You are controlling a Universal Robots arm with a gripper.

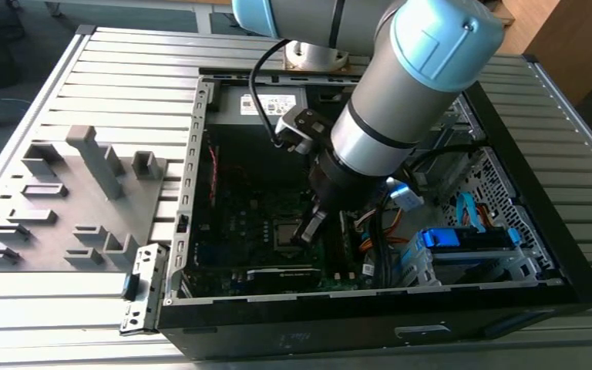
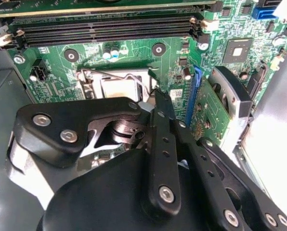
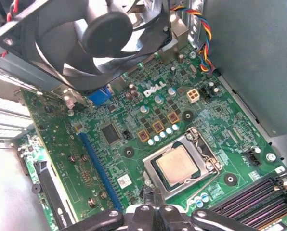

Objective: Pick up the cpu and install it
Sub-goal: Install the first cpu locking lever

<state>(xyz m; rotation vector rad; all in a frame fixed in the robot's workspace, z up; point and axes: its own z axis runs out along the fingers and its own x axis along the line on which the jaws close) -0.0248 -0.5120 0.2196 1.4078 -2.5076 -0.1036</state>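
First wrist view: cpu (image 3: 177, 165) seated in socket, gripper (image 3: 153, 204) closed, empty, just beside it.

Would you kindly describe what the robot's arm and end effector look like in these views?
The arm is a thick silver-grey tube with pale blue joint caps and a black cable looping beside it. The end effector is matte black, built of flat linkage plates fastened with silver screws.

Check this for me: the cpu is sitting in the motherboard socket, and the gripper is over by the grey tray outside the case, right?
Not quite. The cpu does sit in the socket, but the gripper is inside the computer case, just above that socket, as the exterior view shows.
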